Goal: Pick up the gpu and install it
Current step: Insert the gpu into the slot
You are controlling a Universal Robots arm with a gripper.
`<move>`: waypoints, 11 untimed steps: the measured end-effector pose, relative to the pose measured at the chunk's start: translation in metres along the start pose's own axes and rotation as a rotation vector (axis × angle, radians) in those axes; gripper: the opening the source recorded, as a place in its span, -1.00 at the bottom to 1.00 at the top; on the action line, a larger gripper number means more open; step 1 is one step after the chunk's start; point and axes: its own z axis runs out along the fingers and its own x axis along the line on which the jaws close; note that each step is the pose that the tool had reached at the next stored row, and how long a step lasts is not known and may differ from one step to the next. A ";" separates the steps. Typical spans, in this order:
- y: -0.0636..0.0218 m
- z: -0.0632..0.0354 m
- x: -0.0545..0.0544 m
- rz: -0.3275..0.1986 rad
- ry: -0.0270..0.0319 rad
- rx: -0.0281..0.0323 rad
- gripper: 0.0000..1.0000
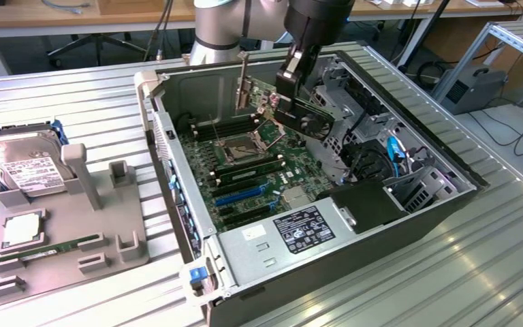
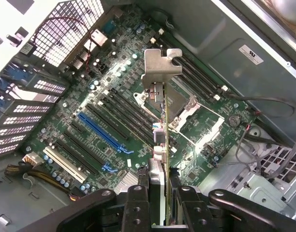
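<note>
A ribbed metal table carries an open computer case lying on its side, with its inside facing up. At the case's near end sits a silver panel with a black label. On the table beside the case, to the exterior view's left, a grey fixture holds 3 spare parts: a slim green memory stick, a square processor and a silver hard drive with a white label.

Deeper inside the case, the green motherboard covers the floor, with its bare processor socket near the middle. In the wrist view a long blue slot runs among black ones.

Above the motherboard, toward the case's far end, the gripper reaches down from above and is clamped on the gpu, 1 finger on each face of the card. The dark card hangs tilted within the case's opening. Its silver bracket stands upright on the side toward the exterior view's left. From the wrist the card is seen edge-on over the socket area, with the bracket at its far end. Whether its lower edge touches the board cannot be told.

Beyond the case, the arm's grey base rises from the table. Behind it stand wooden desks, and an aluminium frame is at the exterior view's right.
</note>
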 end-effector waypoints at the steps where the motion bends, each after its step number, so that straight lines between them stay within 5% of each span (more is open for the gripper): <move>1: 0.0000 0.0000 0.000 -0.003 0.0001 -0.0001 -0.47; 11: 0.0000 0.0001 0.000 -0.038 0.0014 -0.0010 -0.47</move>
